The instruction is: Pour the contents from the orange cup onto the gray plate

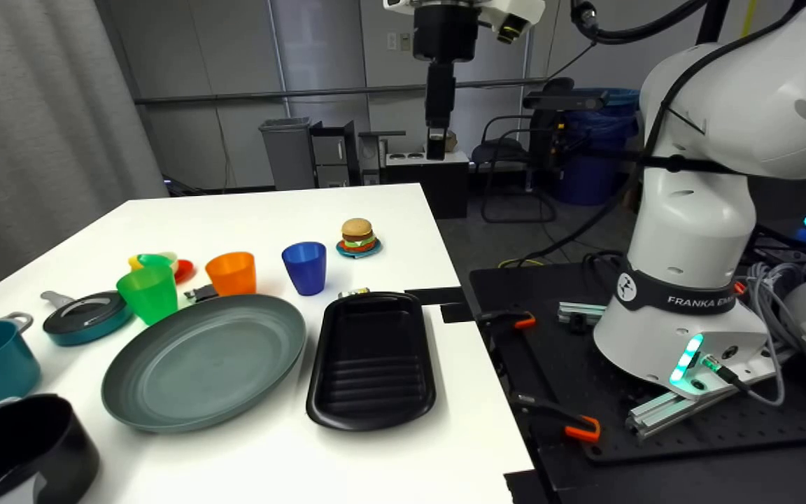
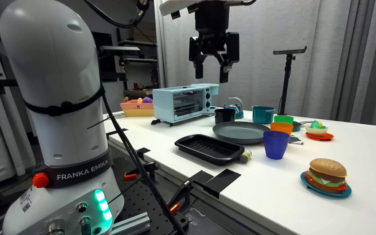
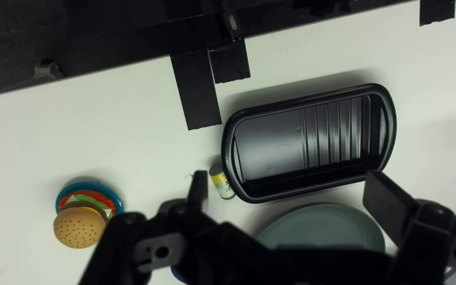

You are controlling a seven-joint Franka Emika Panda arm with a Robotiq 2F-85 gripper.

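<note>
The hand [image 2: 211, 73] points straight down in an exterior view, high above the tabletop [image 2: 273, 182], spread wide with nothing in its grasp. There, the orange cup [image 2: 281, 127] stands upright, well below the hand and to its right, between the near blue cup [image 2: 275, 144] and the far green cup [image 2: 284, 119]; the gray plate [image 2: 238, 131] lies just left of it. The coming move seems to turn on that offset: the hand probably needs to travel right and down to the cup's vertical axis, clear of its 2 neighbours, then tip left to pour. The low angle hides the cup's inside, so whether it holds the contents is unclear.
</note>
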